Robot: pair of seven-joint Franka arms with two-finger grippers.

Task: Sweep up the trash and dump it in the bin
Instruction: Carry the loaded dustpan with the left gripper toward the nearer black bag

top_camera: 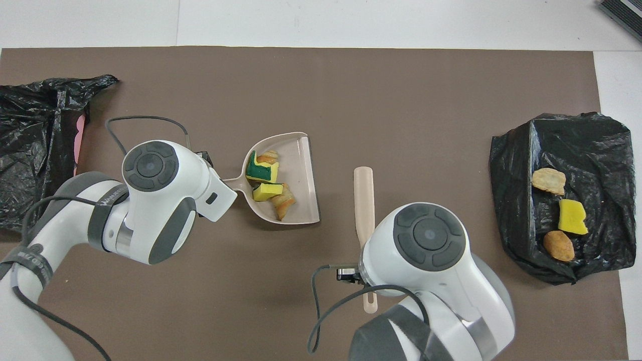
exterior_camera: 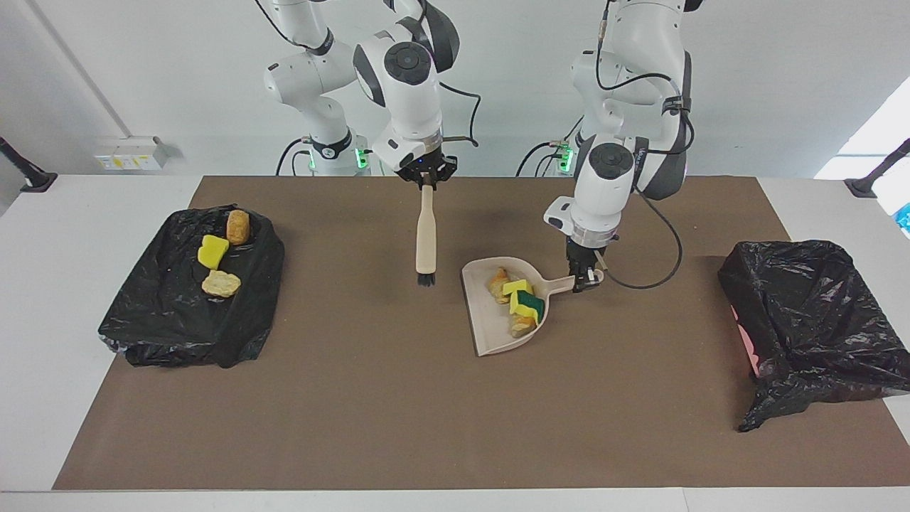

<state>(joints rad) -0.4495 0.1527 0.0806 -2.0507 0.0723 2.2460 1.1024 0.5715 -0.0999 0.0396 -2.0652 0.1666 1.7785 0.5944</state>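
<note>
Trash scraps (exterior_camera: 517,302) (top_camera: 268,185) lie heaped in the beige dustpan (exterior_camera: 498,328) (top_camera: 301,175) near the middle of the brown mat (exterior_camera: 398,412) (top_camera: 351,90) that covers the tabletop (exterior_camera: 85,213): a yellow-and-green sponge piece (exterior_camera: 530,306) (top_camera: 261,172), a yellow chunk and a few tan bread-like lumps, bunched at the handle end of the pan. The left claw (exterior_camera: 587,279) is closed on the dustpan's handle, so this trash sits just beside it, in the pan it holds. The pan is held up off the mat.

The right claw (exterior_camera: 425,175) is clamped on the handle of the beige brush (exterior_camera: 425,238) (top_camera: 364,200), which is held roughly level with its dark bristles well above the mat, beside the pan's open edge on the side toward the right arm's end. The trash in the pan is near the bristles but apart from them.

More trash lies on a black bag (exterior_camera: 188,299) (top_camera: 567,150) at the right arm's end of the tabletop: a yellow sponge chunk (exterior_camera: 212,251) (top_camera: 572,217), a brown lump (exterior_camera: 238,226) (top_camera: 558,245) and a tan lump (exterior_camera: 221,284) (top_camera: 548,181), all well apart from both claws. A second black bag (exterior_camera: 810,313) (top_camera: 35,140), with a bit of pink showing at its edge, stands at the left arm's end.
</note>
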